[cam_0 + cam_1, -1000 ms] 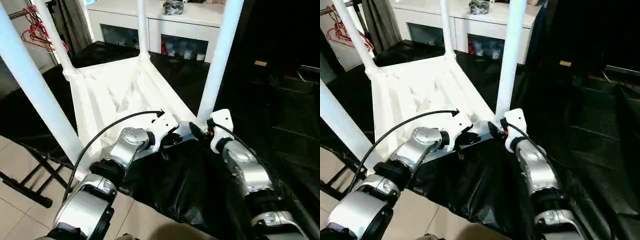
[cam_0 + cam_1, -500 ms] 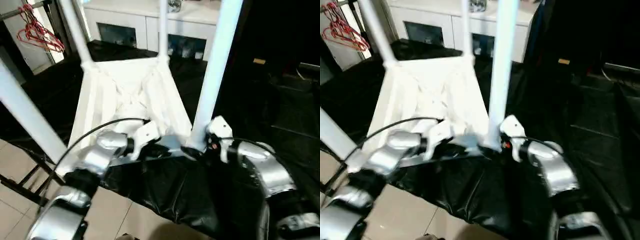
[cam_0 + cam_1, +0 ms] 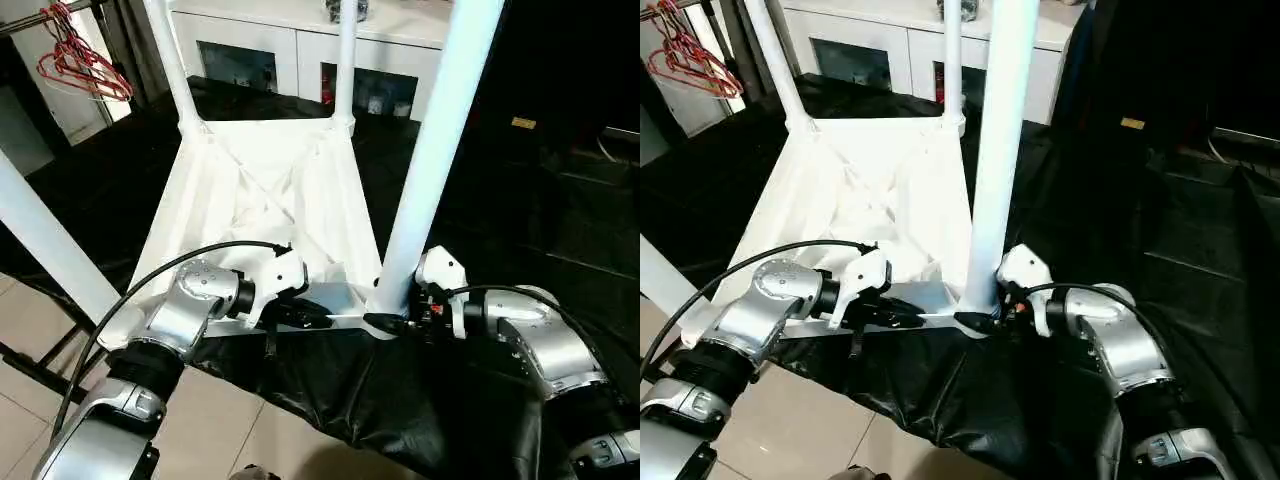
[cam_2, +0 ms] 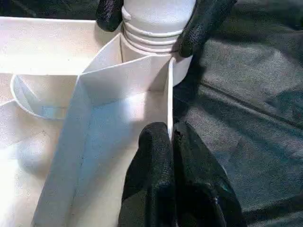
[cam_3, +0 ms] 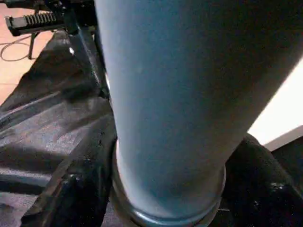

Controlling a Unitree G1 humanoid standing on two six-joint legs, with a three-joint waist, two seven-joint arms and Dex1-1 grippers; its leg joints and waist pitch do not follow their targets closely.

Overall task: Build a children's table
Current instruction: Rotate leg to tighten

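The table top [image 3: 270, 215] lies upside down on a black sheet [image 3: 480, 210], with all four legs standing in its corners. The right gripper [image 3: 392, 322] is closed around the base of the nearest leg [image 3: 430, 170]. The left gripper [image 4: 171, 137] pinches the table top's near rim. Probably only tightening and turning over are left. Right of the table top there is open room; its near rim is at the sheet's edge.
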